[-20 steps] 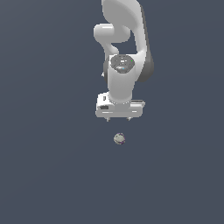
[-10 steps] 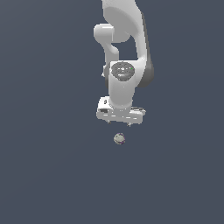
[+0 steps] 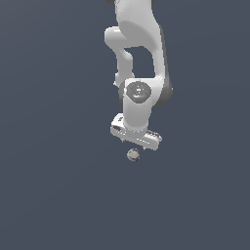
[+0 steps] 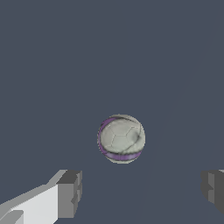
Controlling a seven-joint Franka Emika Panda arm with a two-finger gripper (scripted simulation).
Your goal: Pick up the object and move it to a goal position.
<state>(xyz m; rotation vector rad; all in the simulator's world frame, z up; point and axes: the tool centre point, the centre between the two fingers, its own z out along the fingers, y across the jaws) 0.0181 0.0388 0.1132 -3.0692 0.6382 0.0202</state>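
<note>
The object (image 3: 133, 155) is a small grey-beige ball with a purple band, lying on the dark grey floor just below the arm's hand in the exterior view. In the wrist view the ball (image 4: 121, 138) shows whole, with nothing touching it. My gripper (image 3: 135, 144) hangs close above the ball, a little behind it. It is open: in the wrist view its two dark fingertips (image 4: 70, 193) stand wide apart, and the gap between them is much wider than the ball. Nothing is held.
The white arm (image 3: 139, 58) rises straight above the hand. Flat dark grey floor (image 3: 58, 195) lies all around, with no other object in either view.
The hand has come down toward the ball and turned slightly over the last second. The ball has stayed where it was.
</note>
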